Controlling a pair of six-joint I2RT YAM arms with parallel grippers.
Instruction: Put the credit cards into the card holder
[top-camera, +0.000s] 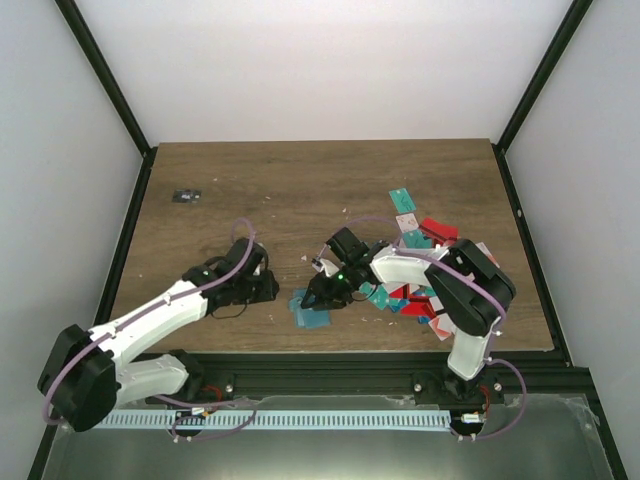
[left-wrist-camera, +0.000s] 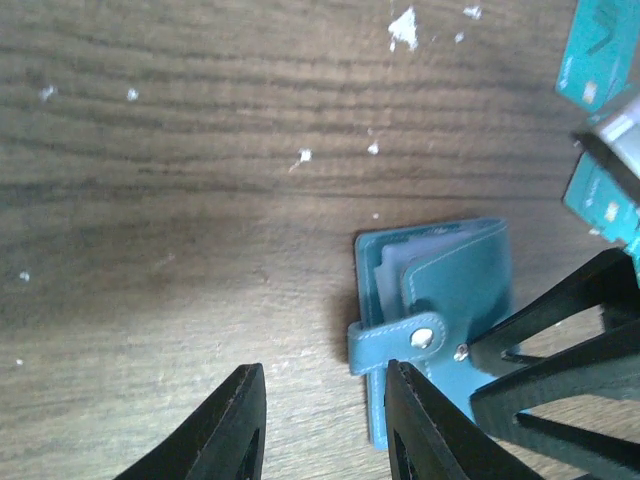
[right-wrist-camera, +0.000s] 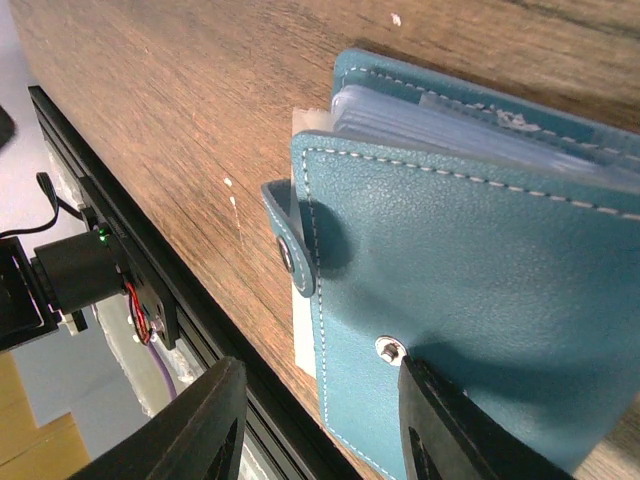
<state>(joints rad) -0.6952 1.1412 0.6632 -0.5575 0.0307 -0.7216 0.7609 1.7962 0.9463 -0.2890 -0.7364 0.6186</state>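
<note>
The card holder (top-camera: 312, 312) is a teal folding wallet lying near the table's front edge, its snap strap (left-wrist-camera: 395, 340) unfastened and sticking out sideways. Clear sleeves (right-wrist-camera: 450, 115) and a white edge (right-wrist-camera: 303, 335) show under its cover (right-wrist-camera: 480, 280). My right gripper (right-wrist-camera: 320, 430) is open; one fingertip (right-wrist-camera: 440, 400) presses on the cover beside the snap stud, the other hangs past the holder's edge. My left gripper (left-wrist-camera: 325, 425) is open just left of the holder, with bare wood between its fingers. The credit cards (top-camera: 425, 280), teal, red and white, lie in a heap to the right.
A small black object (top-camera: 187, 196) lies at the back left of the wooden table (top-camera: 300, 190). The black front rail (right-wrist-camera: 150, 260) runs close beside the holder. Two teal cards (left-wrist-camera: 600, 50) lie just beyond the holder. Black frame posts stand at the table's sides.
</note>
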